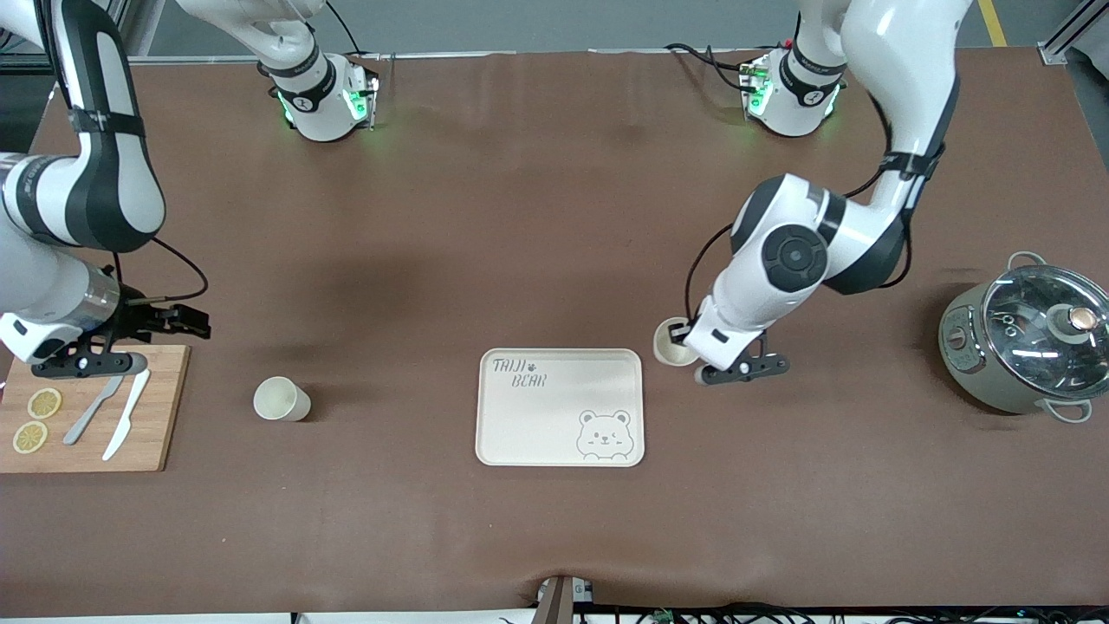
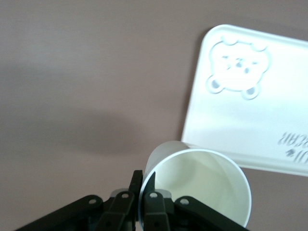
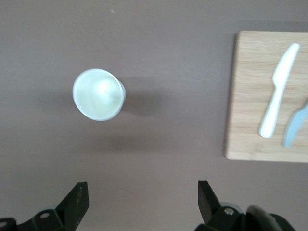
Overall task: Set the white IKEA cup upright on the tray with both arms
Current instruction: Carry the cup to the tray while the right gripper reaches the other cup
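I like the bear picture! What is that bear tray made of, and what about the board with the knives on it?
The tray looks like smooth cream plastic: one even colour, rounded corners, a soft sheen, with the bear pressed into it, though coated metal is possible. The cutting board looks like unpainted wood or bamboo: tan with pale grain lines running along it.

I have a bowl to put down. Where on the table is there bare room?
Bare cloth lies between the tray and the upright cup, and between the tray and the pot. It is crowded at the tray's corner, where the left gripper grips a cup.
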